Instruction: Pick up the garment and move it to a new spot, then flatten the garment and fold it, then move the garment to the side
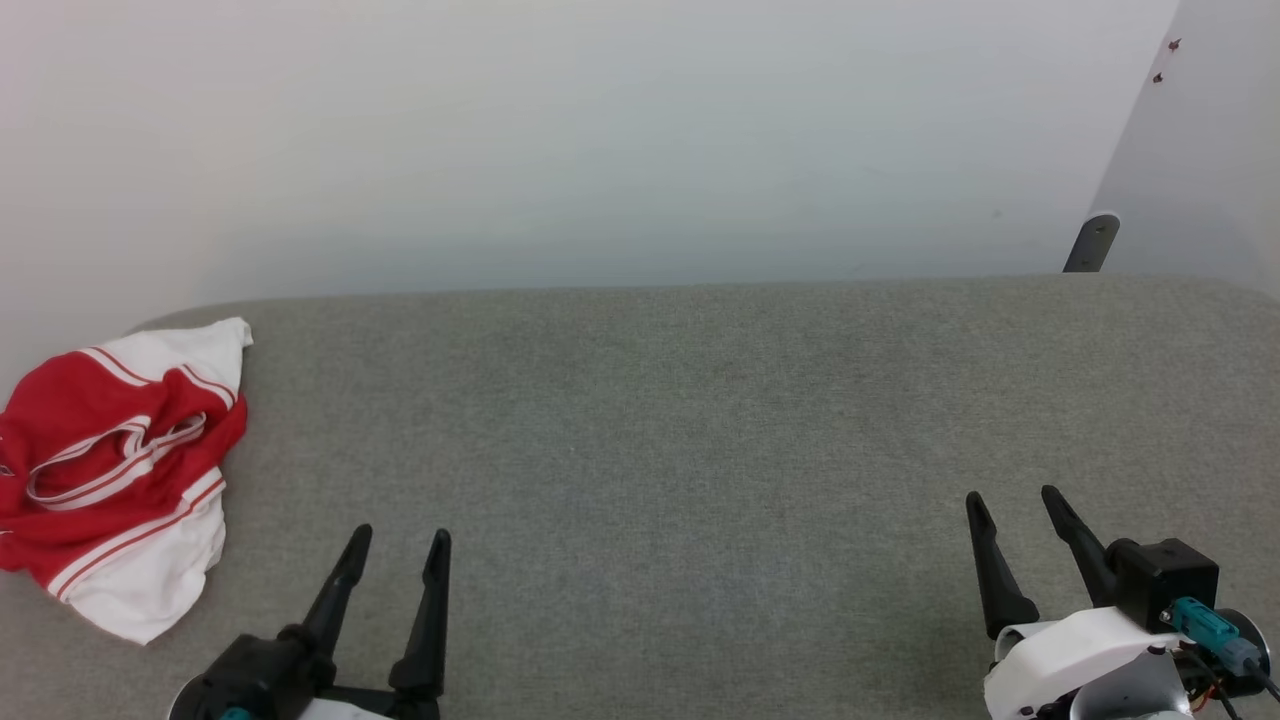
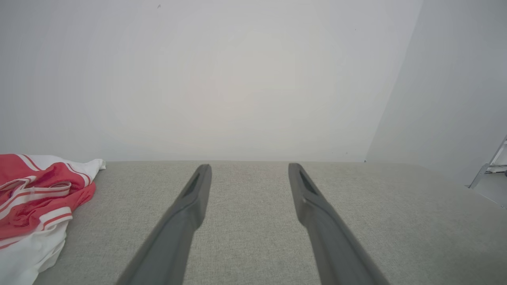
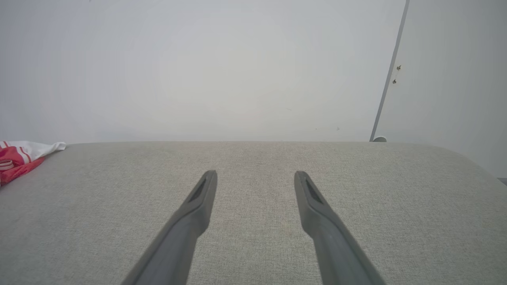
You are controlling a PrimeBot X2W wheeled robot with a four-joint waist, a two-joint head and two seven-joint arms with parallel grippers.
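Observation:
The garment (image 1: 110, 470) lies crumpled at the far left of the grey table (image 1: 700, 420), red cloth with white sleeves and red-and-white striped trim; its lettering is hidden in the folds. It also lies at the left edge of the left wrist view as the garment (image 2: 35, 202), and small at the far left of the right wrist view, the garment (image 3: 20, 158). My left gripper (image 1: 400, 540) stands open just right of it, apart from it, nothing between its fingers (image 2: 194, 194). My right gripper (image 1: 1010, 500) is open at the lower right, far from the cloth, its fingers (image 3: 202, 194) empty.
A pale wall runs behind the table's far edge. At the back right a dark metal bracket (image 1: 1092, 243) stands by a wall corner, with a metal frame (image 2: 491, 166) beyond the table's right end. The table's corners are rounded.

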